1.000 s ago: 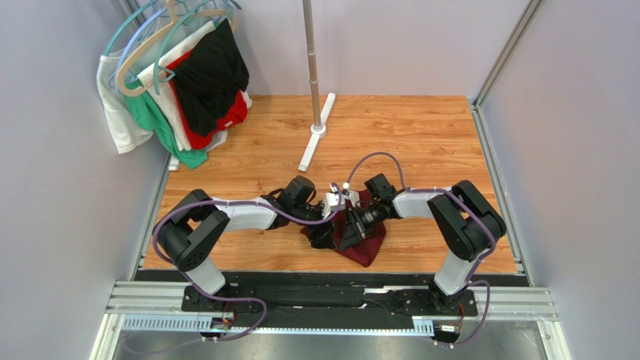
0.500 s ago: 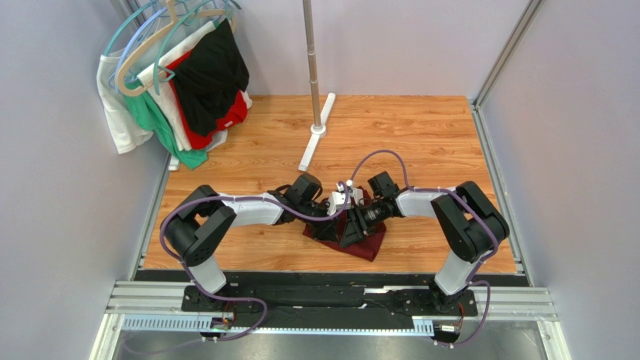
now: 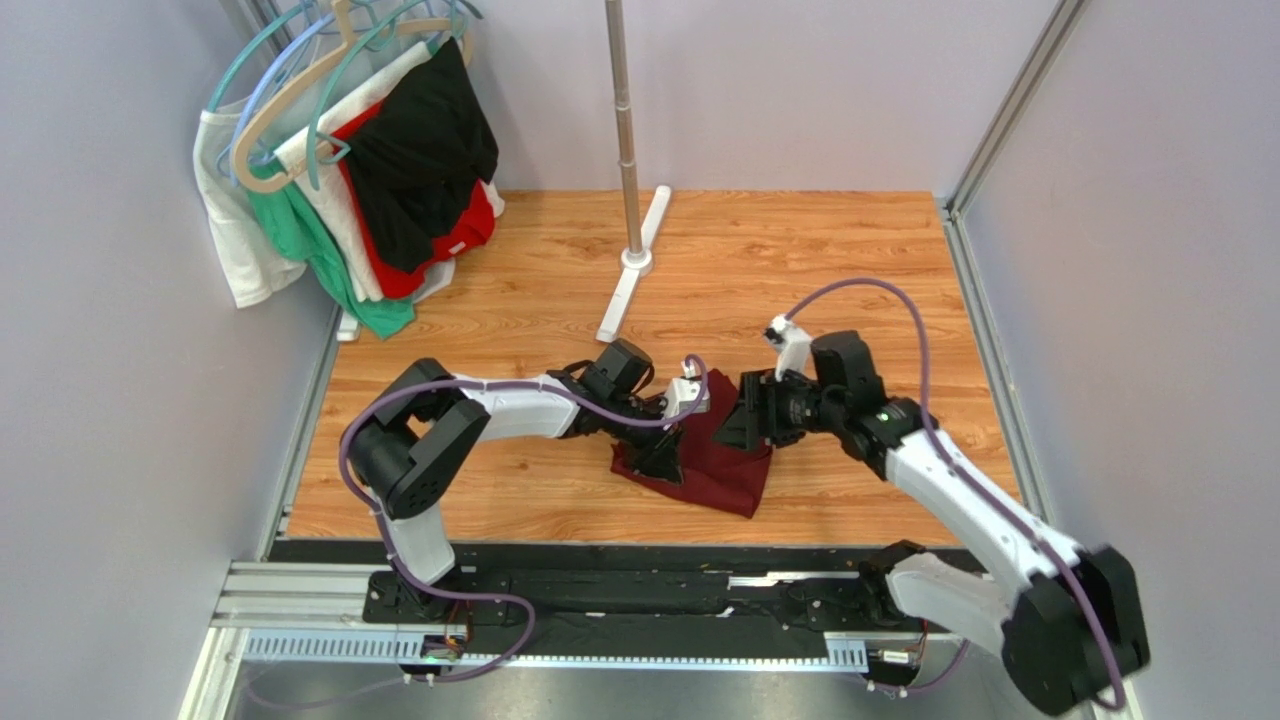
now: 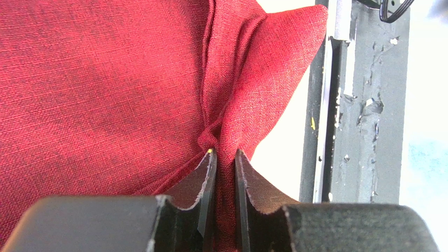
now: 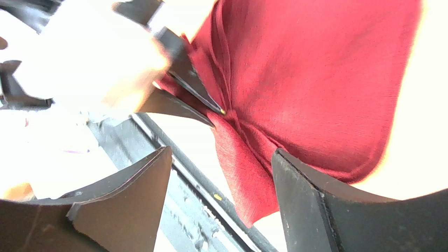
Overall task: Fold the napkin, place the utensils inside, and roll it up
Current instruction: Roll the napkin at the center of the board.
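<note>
Over the last second the right arm has lifted and shifted a little toward its own side, and the right gripper has let go; in the same span the left gripper has closed onto the cloth. This reads as a handover of the same edge from one arm to the other.

The napkin lies on the wooden table between the two grippers, near the front edge, as a small folded, somewhat bunched maroon patch and not a spread square. In the left wrist view the left gripper is clenched on a raised pleat of the napkin, the cloth gathered into the narrow slit between the jaws. That pinch probably serves to keep the fold from springing open while the other arm repositions.

In the right wrist view the right gripper has its jaws spread wide with nothing between them; it hangs just off the napkin and faces the left gripper at the pinched edge, so it is placed to take a fresh hold.

The spoon shows in none of the views; whether it is hidden under the cloth cannot be told. Judged from this, folding is under way and rolling has not begun.
</note>
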You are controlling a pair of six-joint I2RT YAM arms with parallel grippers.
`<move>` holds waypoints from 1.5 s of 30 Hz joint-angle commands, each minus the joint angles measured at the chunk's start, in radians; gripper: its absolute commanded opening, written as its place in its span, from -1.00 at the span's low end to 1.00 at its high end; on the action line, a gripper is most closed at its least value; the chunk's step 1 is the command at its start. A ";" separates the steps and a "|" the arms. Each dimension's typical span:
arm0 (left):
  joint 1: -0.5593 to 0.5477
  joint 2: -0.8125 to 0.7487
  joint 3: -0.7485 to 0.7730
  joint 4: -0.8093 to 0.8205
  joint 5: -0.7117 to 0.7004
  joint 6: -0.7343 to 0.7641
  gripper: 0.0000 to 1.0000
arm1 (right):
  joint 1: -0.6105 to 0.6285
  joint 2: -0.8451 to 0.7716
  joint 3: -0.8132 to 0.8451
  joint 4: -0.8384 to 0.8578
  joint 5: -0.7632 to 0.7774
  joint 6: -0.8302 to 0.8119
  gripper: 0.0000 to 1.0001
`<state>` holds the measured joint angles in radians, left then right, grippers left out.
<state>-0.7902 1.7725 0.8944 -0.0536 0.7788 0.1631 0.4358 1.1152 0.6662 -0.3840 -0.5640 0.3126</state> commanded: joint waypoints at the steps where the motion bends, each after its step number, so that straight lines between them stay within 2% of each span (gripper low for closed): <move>1: -0.001 0.048 0.008 -0.084 -0.018 0.019 -0.60 | 0.001 -0.217 -0.062 -0.046 0.205 0.086 0.47; 4: 0.017 0.050 0.011 -0.083 0.022 0.009 -0.60 | 0.012 -0.363 -0.126 -0.021 0.231 0.086 0.46; 7: 0.037 0.068 0.040 -0.143 0.050 0.022 -0.60 | 0.121 -0.443 -0.132 -0.015 0.301 0.036 0.46; 9: 0.043 0.082 0.057 -0.199 0.054 0.039 -0.61 | 0.251 -0.446 -0.129 -0.010 0.412 0.013 0.46; 11: 0.057 0.093 0.075 -0.221 0.071 0.038 -0.61 | 0.385 -0.416 -0.117 0.006 0.514 -0.021 0.46; 14: 0.066 0.122 0.116 -0.288 0.085 0.050 -0.61 | 0.545 -0.283 -0.088 0.036 0.631 -0.062 0.46; 17: 0.068 0.143 0.155 -0.370 0.093 0.072 -0.62 | 0.659 -0.145 -0.053 0.056 0.744 -0.096 0.46; 20: 0.071 0.157 0.176 -0.399 0.109 0.079 -0.63 | 0.693 -0.057 -0.037 0.089 0.802 -0.113 0.46; 26: 0.071 0.173 0.209 -0.436 0.134 0.079 -0.65 | 0.696 -0.005 -0.039 0.111 0.811 -0.173 0.46; 38: 0.072 0.186 0.247 -0.485 0.142 0.085 -0.68 | 0.695 0.074 -0.062 0.125 0.704 -0.156 0.38; 44: 0.074 0.188 0.251 -0.488 0.139 0.090 -0.70 | 0.681 0.123 -0.060 0.135 0.693 -0.144 0.14; 45: 0.074 0.188 0.252 -0.488 0.139 0.090 -0.70 | 0.676 0.129 -0.060 0.135 0.693 -0.142 0.00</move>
<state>-0.7189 1.9404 1.1324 -0.5018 0.9409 0.2123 1.1236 1.2194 0.5858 -0.3019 0.1425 0.1593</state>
